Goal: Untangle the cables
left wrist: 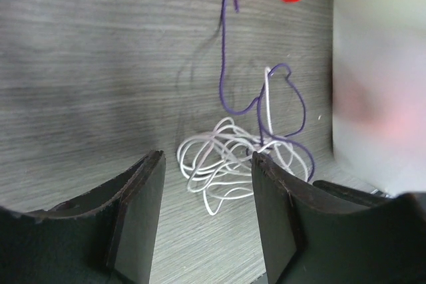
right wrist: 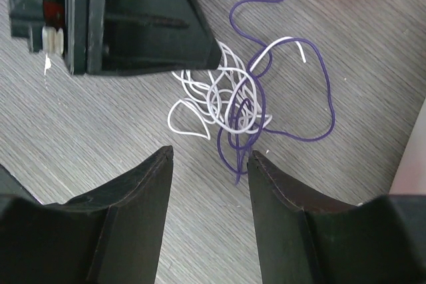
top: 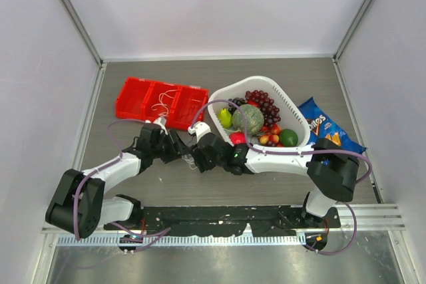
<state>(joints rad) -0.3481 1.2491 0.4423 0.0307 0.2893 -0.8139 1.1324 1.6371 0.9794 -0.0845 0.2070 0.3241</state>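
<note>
Cables: the cables (right wrist: 229,101) are a small, loose knot of very thin cords lying on the table (top: 266,187), between the two gripper heads and just in front of the red bin (top: 162,101).
White cord: the white cord (left wrist: 216,157) is smooth and string-like, piled in many small overlapping loops that make a roughly round, flat coil.
Purple cord: the purple cord (left wrist: 296,108) is just as thin, with wider, lazier bends threaded through the white loops.
Direction: the knot has no clear long axis, but one purple tail leaves it and runs away from the arm bases to the bin's corner, ending in a small hook.
Left gripper: the left gripper (left wrist: 208,164) has broad, matte black fingers standing moderately apart with nothing pinched; the coil lies just past the tips.
Right gripper: the right gripper (right wrist: 211,161) looks the same, half-wide and holding nothing, with a purple end reaching the gap.
Table surface: grey, with a fine wood grain.
Red bin: glossy plastic, divided into compartments.
Basket: the slotted white basket (top: 296,114) holds fruit, and a blue chip bag (top: 323,124) lies beside it.
</note>
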